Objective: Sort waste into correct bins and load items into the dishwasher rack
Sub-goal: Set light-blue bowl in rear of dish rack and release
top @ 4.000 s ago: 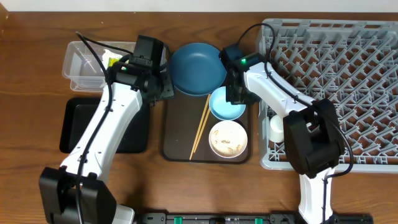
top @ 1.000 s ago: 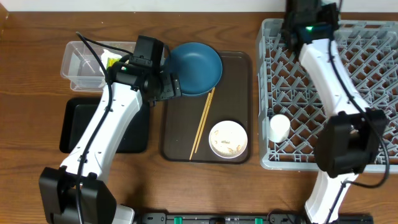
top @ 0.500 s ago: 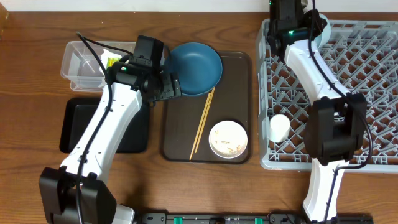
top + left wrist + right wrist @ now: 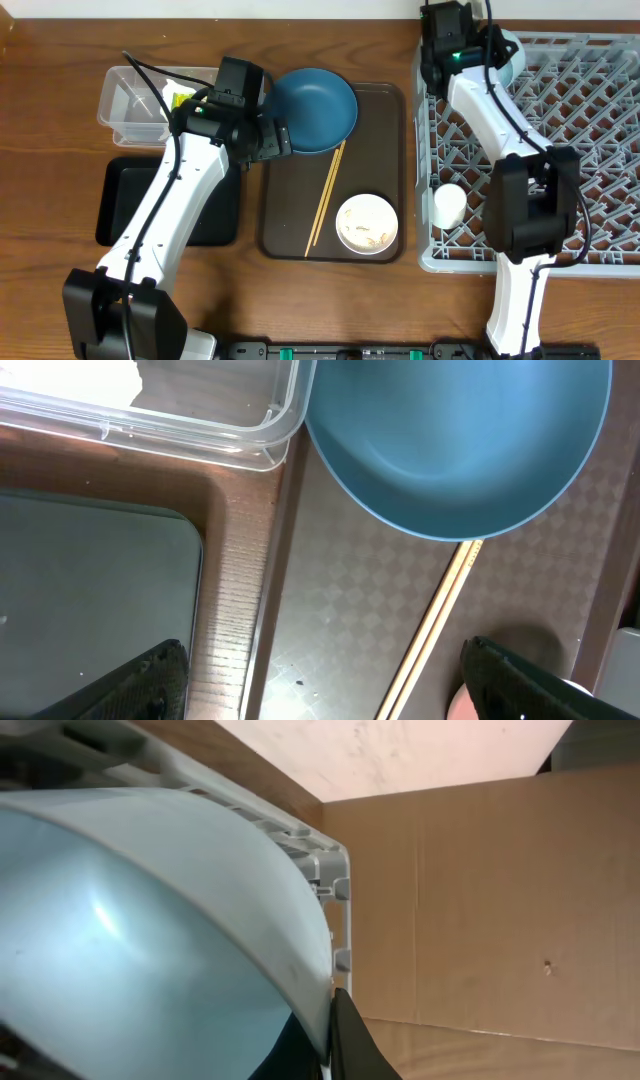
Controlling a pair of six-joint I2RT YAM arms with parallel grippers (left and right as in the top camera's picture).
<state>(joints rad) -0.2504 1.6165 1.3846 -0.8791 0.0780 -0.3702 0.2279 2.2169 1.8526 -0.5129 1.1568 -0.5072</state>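
My right gripper (image 4: 487,52) is shut on the rim of the light blue bowl (image 4: 507,48) and holds it tilted over the far left corner of the grey dishwasher rack (image 4: 560,150). In the right wrist view the fingers (image 4: 335,1032) pinch the bowl (image 4: 150,940). My left gripper (image 4: 277,140) is open and empty beside the dark blue plate (image 4: 315,108); the left wrist view (image 4: 320,695) shows the plate (image 4: 460,440) ahead of it. Chopsticks (image 4: 327,195) and the white bowl (image 4: 367,223) with scraps lie on the tray. The white cup (image 4: 449,205) stands in the rack.
The brown tray (image 4: 385,110) lies between the arms. The clear tub (image 4: 125,105) holds the snack wrapper (image 4: 180,97); the black tub (image 4: 120,205) lies in front of it. The tissue does not show clearly. Cardboard stands behind the rack (image 4: 480,900).
My right arm has carried the light blue bowl from the tray up to the rack's far edge, then leftward toward its corner. The left arm has not moved.
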